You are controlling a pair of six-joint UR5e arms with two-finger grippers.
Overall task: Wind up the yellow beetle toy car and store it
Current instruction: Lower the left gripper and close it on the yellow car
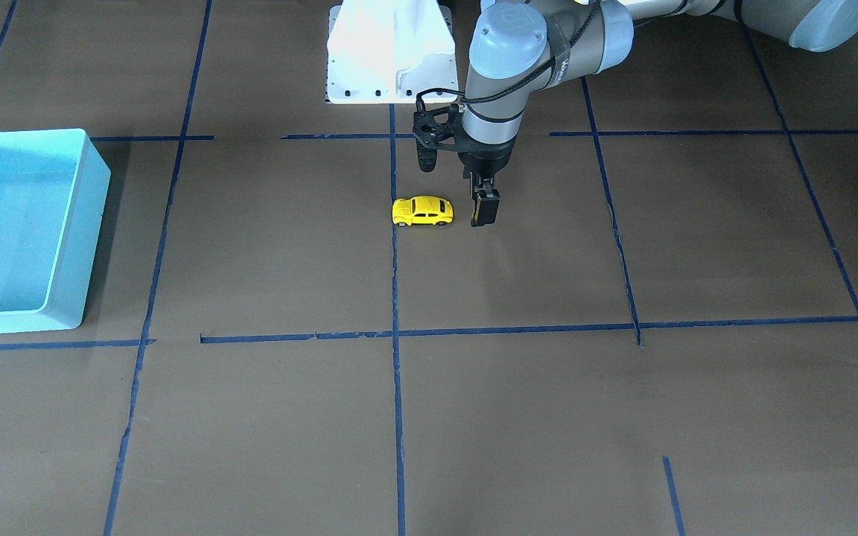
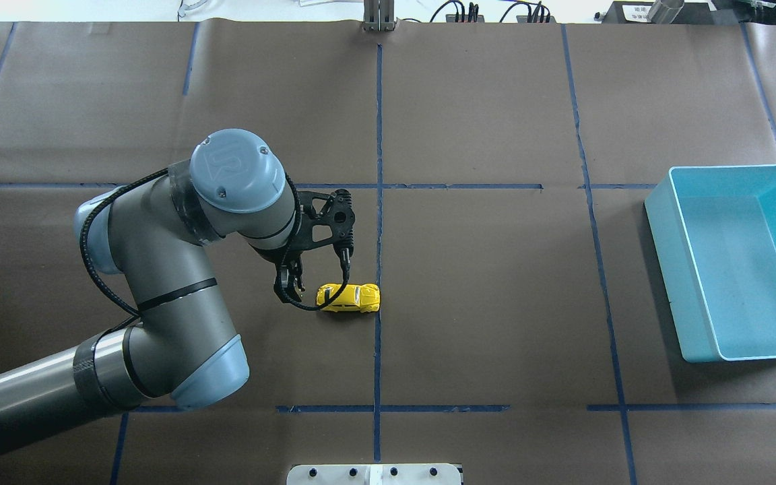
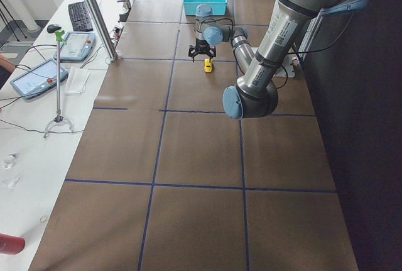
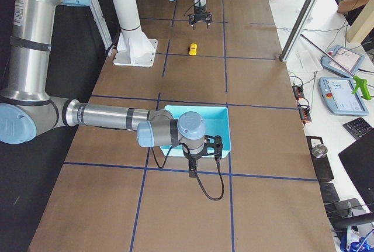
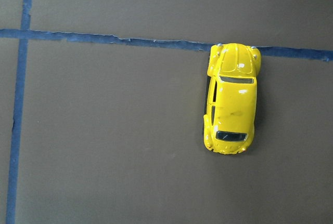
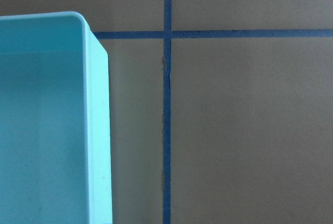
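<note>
Brown paper with blue tape covers the surface. Front view: the car [image 1: 422, 211] sits just beside the left gripper [image 1: 485, 208], apart, one end toward it. Overhead: the bin [image 2: 738, 269] is far off. Right side view: the right gripper [image 4: 191, 171] hangs by the bin (left is farther). Open or closed? Both are open.

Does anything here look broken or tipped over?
Nothing stands out. The yellow beetle toy car sits upright on its wheels beside a blue tape line, and the light blue bin stands level and looks whole.
</note>
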